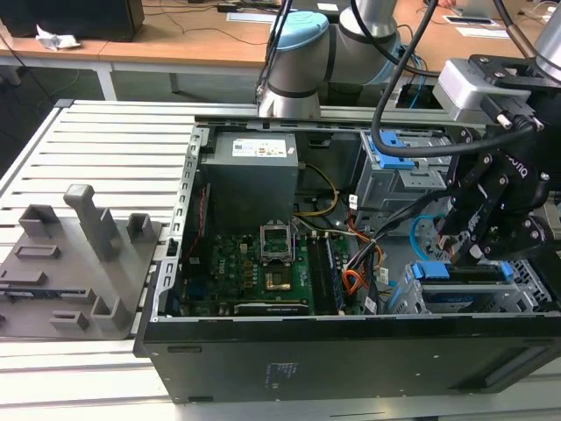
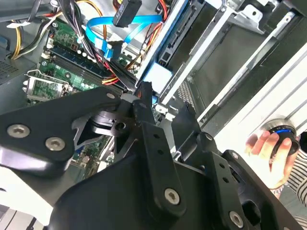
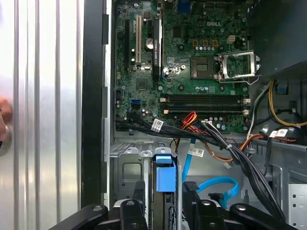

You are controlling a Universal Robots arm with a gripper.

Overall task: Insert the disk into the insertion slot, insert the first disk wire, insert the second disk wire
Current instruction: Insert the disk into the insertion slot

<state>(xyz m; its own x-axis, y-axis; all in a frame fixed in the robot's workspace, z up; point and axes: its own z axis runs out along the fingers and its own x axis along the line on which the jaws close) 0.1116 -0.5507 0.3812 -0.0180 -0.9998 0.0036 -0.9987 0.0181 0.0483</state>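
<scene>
The disk (image 3: 163, 178), seen by its bright blue carrier end, sits in the insertion slot (image 3: 127, 165), a grey metal bay at the case's front corner. In the exterior view the disk (image 1: 430, 270) lies just under my gripper (image 1: 478, 256). My gripper (image 3: 162, 213) hangs right over it, open, with one finger on each side and a gap to the carrier. The second disk wire (image 3: 221, 186), a light blue loop, lies loose beside the bay, and its black plug (image 2: 127, 11) hangs free. The first disk wire (image 3: 191, 119), an orange and red bundle, runs along the motherboard's edge.
The open computer case (image 1: 166, 289) rests on a slatted aluminium table (image 1: 105, 149). A taller grey cage with a blue latch (image 1: 392, 154) stands behind the bay. Black cable bundles (image 3: 225, 146) cross by the motherboard (image 3: 182, 62). A person's hand (image 2: 266, 152) holds a black device outside the case.
</scene>
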